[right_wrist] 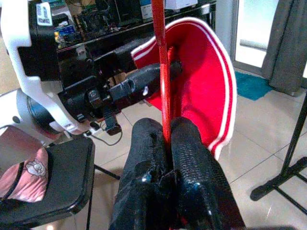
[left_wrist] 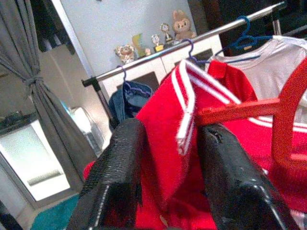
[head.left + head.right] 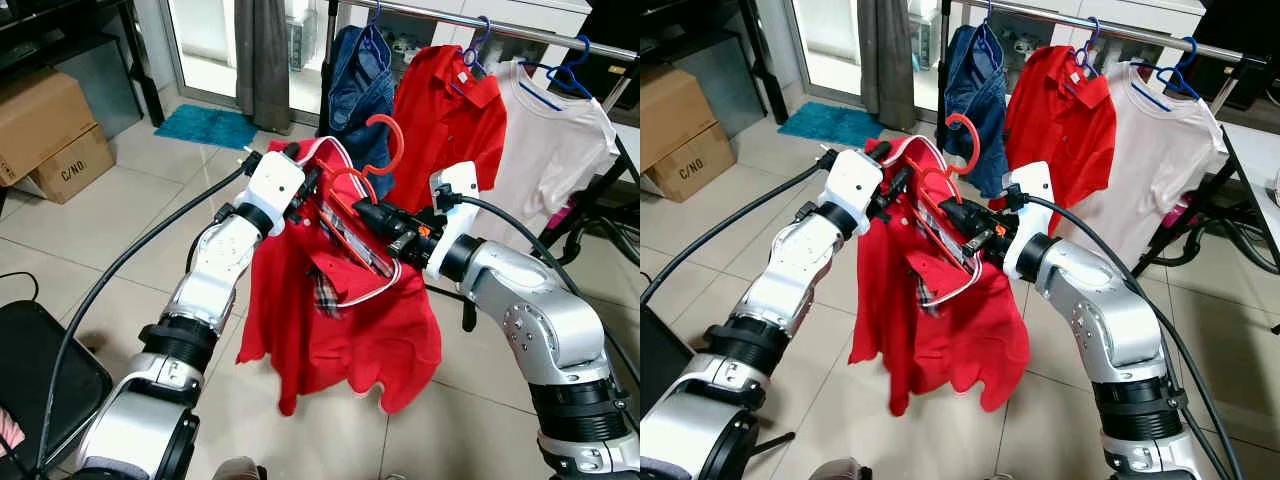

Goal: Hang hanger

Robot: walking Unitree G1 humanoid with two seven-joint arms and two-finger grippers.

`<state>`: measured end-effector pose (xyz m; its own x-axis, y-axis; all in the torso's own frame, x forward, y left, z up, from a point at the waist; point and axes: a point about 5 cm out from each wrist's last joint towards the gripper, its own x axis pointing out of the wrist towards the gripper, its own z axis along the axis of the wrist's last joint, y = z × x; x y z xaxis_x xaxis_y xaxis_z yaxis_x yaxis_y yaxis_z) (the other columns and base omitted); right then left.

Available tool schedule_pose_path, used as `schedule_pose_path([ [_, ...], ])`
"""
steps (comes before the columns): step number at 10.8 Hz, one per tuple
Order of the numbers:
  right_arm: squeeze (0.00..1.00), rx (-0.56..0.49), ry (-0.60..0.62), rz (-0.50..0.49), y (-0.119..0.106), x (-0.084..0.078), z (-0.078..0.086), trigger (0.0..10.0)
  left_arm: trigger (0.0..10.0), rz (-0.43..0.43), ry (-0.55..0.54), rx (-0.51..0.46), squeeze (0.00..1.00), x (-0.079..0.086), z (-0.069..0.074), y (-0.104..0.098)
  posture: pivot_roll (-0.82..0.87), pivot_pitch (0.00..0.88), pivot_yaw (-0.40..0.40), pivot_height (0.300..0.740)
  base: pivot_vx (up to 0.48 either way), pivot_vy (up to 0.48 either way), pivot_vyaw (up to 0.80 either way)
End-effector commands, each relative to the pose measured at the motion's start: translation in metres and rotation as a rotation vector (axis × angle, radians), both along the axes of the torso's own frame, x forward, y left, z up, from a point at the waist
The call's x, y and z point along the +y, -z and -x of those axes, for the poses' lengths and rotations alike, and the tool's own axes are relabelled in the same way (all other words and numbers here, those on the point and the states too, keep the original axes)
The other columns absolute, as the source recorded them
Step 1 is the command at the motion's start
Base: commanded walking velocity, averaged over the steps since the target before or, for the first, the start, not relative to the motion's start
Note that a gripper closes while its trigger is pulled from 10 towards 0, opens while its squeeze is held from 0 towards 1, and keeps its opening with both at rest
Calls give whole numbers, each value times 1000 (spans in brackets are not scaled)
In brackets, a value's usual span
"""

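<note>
The red hanger (image 3: 372, 160) is sitting in mid-air before the clothes rail (image 3: 470, 22), carrying a red shirt (image 3: 340, 330) that is hiding most of its frame. The right gripper (image 1: 165, 139) is clenching its bar. The left gripper (image 2: 168, 158) is open around the shirt's white-trimmed collar (image 2: 184, 100) beside it.

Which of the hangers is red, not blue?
The red plastic hanger carrying the red polo shirt, held by the right hand; the hangers on the metal rail are blue.
</note>
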<state>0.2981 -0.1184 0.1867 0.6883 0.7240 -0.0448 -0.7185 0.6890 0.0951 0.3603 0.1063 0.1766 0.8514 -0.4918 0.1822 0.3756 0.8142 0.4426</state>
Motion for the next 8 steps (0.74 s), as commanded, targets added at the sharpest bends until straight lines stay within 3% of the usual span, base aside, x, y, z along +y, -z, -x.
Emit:
schedule_pose_path([
  [1,0,-42,-7,-5,-9,-1,3,10000,0,13,9,-21,0,-4,-2,-6,51,11,-39,740,0,0,0],
  [8,0,-41,-5,13,-8,-2,2,10000,0,28,-35,-33,0,2,-4,-4,49,11,-44,740,0,0,0],
])
